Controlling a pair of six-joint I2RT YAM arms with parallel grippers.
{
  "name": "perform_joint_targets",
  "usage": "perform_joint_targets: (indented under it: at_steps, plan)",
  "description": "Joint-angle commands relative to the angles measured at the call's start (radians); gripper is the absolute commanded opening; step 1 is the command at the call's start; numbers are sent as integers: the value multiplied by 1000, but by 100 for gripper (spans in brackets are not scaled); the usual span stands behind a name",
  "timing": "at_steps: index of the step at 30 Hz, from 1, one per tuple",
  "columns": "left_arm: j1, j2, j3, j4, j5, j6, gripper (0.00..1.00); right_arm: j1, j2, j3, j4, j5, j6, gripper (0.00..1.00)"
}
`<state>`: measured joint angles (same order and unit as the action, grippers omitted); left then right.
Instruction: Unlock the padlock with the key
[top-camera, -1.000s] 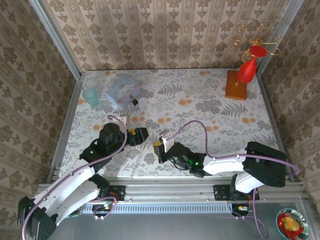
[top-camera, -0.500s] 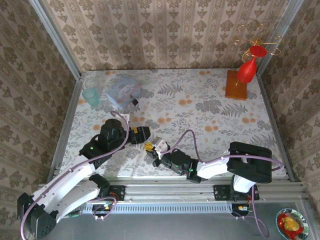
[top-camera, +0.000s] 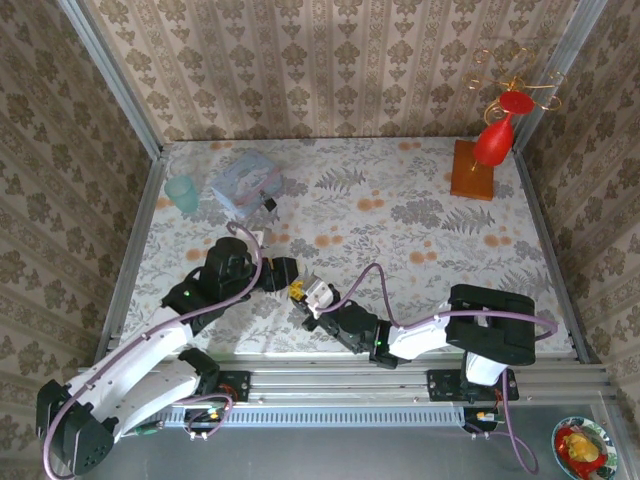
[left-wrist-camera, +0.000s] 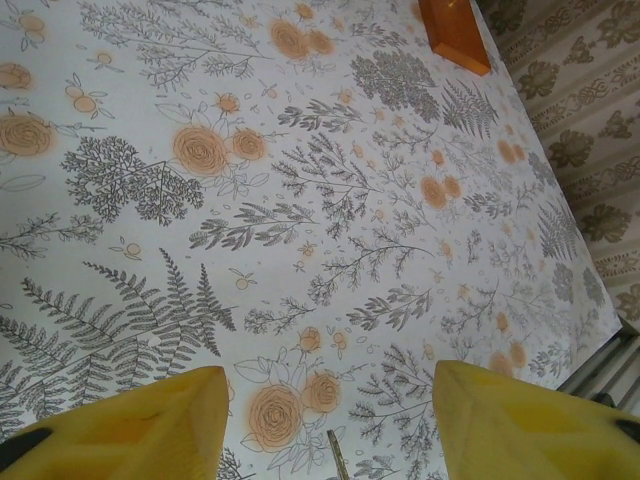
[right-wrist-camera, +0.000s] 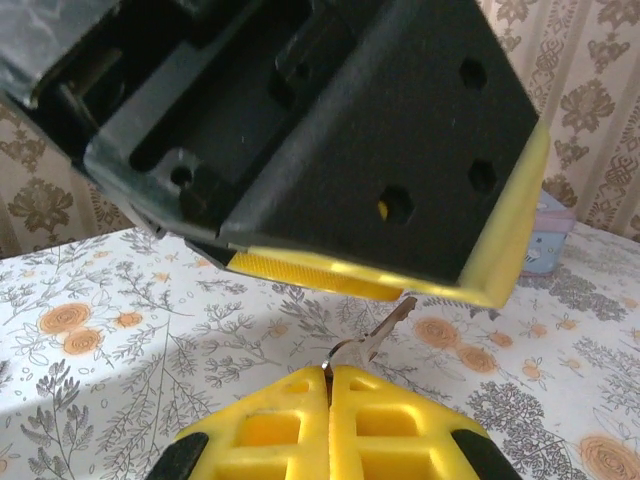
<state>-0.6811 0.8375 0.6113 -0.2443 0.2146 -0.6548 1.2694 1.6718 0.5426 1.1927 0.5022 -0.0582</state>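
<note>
Floral table (top-camera: 400, 215): right pincer (right-wrist-camera: 328, 374), seemingly pinching key (right-wrist-camera: 378, 335), moved nearer spread left pincer (left-wrist-camera: 328, 388).

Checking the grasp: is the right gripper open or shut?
Shut on the key: the right gripper has its fingers pressed together, key poking out between them.

my pincer (left-wrist-camera: 330, 430) hangs spread wide over the flowered tabletop (left-wrist-camera: 300, 200), yellow fingers (left-wrist-camera: 130, 425) low in view. a thin metal sliver (left-wrist-camera: 336, 455) shows between them. an orange block (left-wrist-camera: 455, 35) stands near the tabletop's edge by the papered wall (left-wrist-camera: 580, 100).
</note>
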Motion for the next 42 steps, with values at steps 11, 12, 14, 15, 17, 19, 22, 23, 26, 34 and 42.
perform_joint_targets:
  at_steps: [11, 12, 14, 15, 17, 19, 22, 23, 26, 34, 42]
  plan:
    - [-7, 36, 38, -8, 46, 12, 29, 11, 32, 49, 43, 89, -56, 0]
    - [-8, 37, 40, -9, 48, 13, 25, 12, 34, 52, 41, 96, -56, 0]
    - [-8, 39, 44, -8, 49, 14, 17, 13, 38, 53, 38, 112, -61, 0]
    - [-7, 40, 45, -8, 49, 14, 13, 13, 39, 56, 30, 119, -63, 0]
    - [-6, 40, 46, -1, 46, 10, 7, 15, 40, 61, 16, 129, -65, 0]
    - [-8, 40, 43, 15, 37, 2, 3, 15, 36, 62, 4, 147, -57, 0]
    - [-4, 40, 36, 62, 19, -19, 0, 12, 6, 61, -53, 178, 11, 9]
    - [-2, 40, 33, 84, 17, -28, 0, 6, -13, 56, -84, 159, 48, 11]
    - [8, 43, 26, 149, 18, -51, 0, -12, -68, 33, -146, 105, 147, 19]
    - [34, 34, -23, 295, 25, -108, 0, -76, -190, -48, -216, -23, 378, 27]
    - [37, -11, -65, 327, -31, -164, 0, -197, -308, -72, -313, -229, 716, 34]
